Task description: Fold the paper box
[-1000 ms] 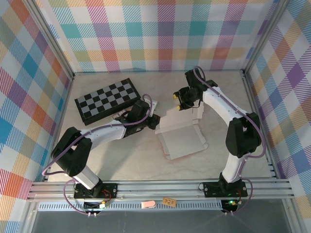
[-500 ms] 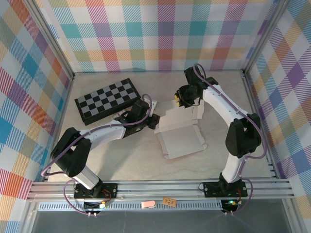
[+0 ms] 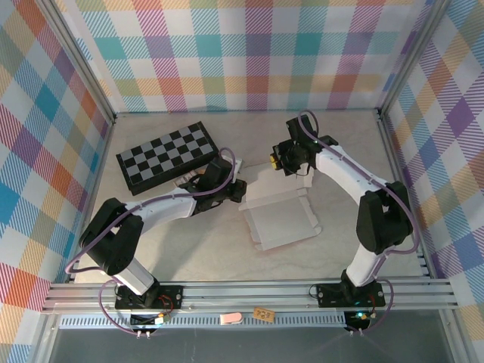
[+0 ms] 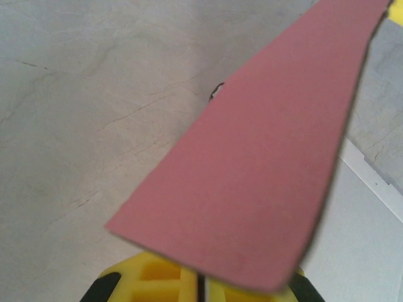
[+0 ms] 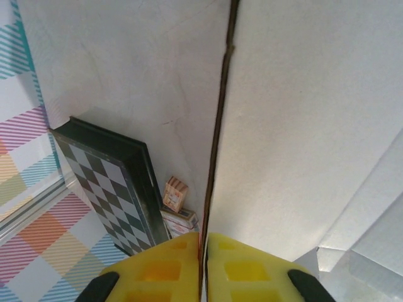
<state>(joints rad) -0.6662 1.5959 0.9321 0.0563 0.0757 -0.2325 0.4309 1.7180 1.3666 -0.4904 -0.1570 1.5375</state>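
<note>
— Paper box [image 3: 281,219] is spotted right of centre on the table [image 3: 189,249], between the two arms. Its large panel is laid flat, pale side up, and the far part is raised in folds.
— And the left gripper [image 3: 239,189], how is it set?
— It is clamped on a flap at the box's left side. From the left wrist, the pink flap is seen pinched between the yellow fingers [image 4: 157,277], which are pressed together on the card.
— The right gripper [image 3: 278,162] is placed at the far edge, is it not?
— It is. In the right wrist view a thin edge of card is gripped between the yellow pads, which are all but touching. The pale reverse is spread out to the right.
— What else can be made out?
— A checkered board [image 3: 168,156] is laid at the far left of the table, just a little apart from the paper box. A small striped packet [image 5: 175,193] is glimpsed just beside the board's end.
</note>
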